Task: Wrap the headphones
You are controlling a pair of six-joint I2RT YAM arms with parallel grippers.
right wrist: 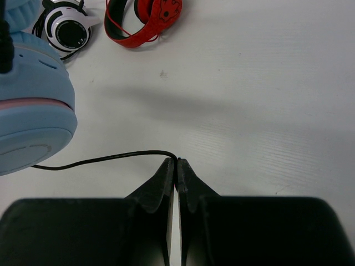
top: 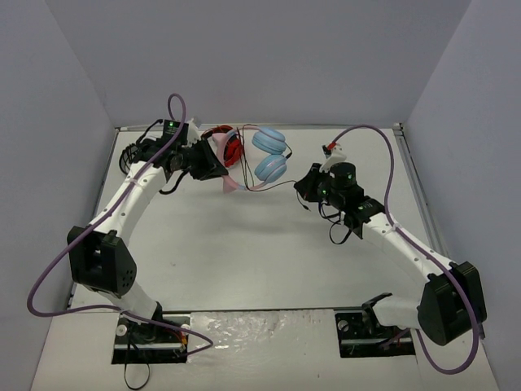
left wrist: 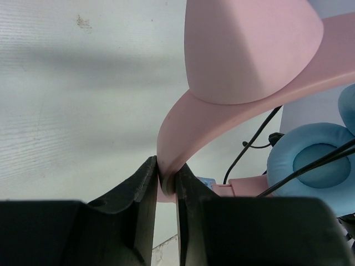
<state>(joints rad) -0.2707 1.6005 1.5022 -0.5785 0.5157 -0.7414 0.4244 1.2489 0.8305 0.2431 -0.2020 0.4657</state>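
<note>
Headphones (top: 269,155) with two blue cups are near the bench's (top: 244,252) far edge; left hand (left wrist: 168,180) pinches their pink headband (left wrist: 222,105), right hand (right wrist: 177,165) is closed on the one black cable (right wrist: 100,159). Two other pairs lie nearby: red-and-black headphones (right wrist: 161,11) and black-and-white headphones (right wrist: 69,30)

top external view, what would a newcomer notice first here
The pink cat-eared headphones with pale blue cups stand out at the far centre of the table. The left gripper is shut on their headband, while the right gripper pinches their thin black cable. Red-and-black headphones lie beside them.
</note>
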